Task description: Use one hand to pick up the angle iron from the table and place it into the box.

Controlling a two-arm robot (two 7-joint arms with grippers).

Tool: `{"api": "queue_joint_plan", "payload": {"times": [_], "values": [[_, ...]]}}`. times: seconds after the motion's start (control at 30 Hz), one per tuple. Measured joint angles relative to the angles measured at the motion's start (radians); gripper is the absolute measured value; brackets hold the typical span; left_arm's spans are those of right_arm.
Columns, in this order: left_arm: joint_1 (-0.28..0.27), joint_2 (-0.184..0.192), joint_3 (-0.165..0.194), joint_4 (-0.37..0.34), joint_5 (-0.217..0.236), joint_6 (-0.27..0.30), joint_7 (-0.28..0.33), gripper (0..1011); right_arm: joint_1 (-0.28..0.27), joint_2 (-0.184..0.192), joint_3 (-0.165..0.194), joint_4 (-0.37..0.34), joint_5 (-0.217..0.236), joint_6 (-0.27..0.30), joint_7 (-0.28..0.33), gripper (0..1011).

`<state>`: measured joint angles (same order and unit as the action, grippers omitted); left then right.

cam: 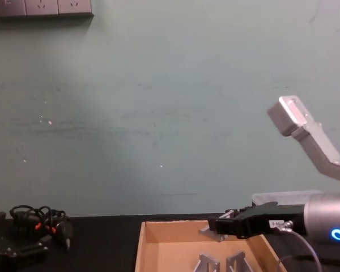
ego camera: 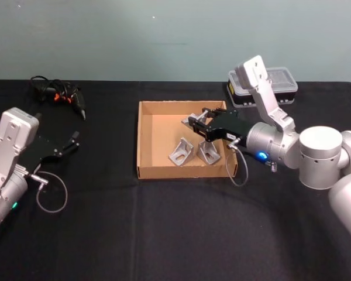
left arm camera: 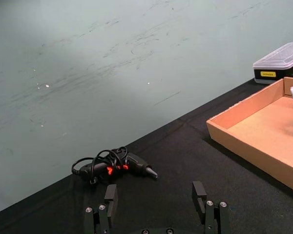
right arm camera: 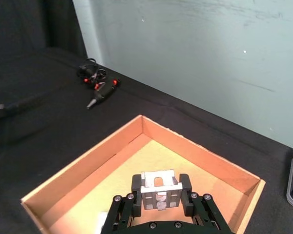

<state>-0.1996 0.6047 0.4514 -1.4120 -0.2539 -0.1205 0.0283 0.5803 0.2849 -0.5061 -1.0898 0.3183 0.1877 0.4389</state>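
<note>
Angle iron (right arm camera: pixel 160 189), a small silver bracket, sits pinched between the fingers of the right gripper (ego camera: pixel 198 121), held in the air above the box (ego camera: pixel 145 140) near its far right part. The right arm reaches in from the right with its forearm roughly level and its boxy upper link angled up behind it. Two more silver brackets (ego camera: pixel 181 151) stand on the box floor, just below and in front of the held one. The left gripper (left arm camera: pixel 157 204) hovers low over the table (ego camera: pixel 164 228) on the left side, well apart from the box, its fingers spread with nothing between them. A black tangle of cables (ego camera: pixel 55 93) with orange marks lies near the far left edge. A clear-lidded plastic case (ego camera: pixel 279 85) rests beyond the box at the right. A pale green wall (cam: pixel 158 113) closes the scene behind the table.
</note>
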Motion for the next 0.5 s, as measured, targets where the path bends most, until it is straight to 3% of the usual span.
{"api": "queue_joint_plan", "payload": {"times": [0.5], "values": [[0.0,0.0,0.0,0.0,0.0,0.0,0.0,1000,0.079,-0.066,0.0,0.171,-0.055,-0.02,0.004,450]]}}
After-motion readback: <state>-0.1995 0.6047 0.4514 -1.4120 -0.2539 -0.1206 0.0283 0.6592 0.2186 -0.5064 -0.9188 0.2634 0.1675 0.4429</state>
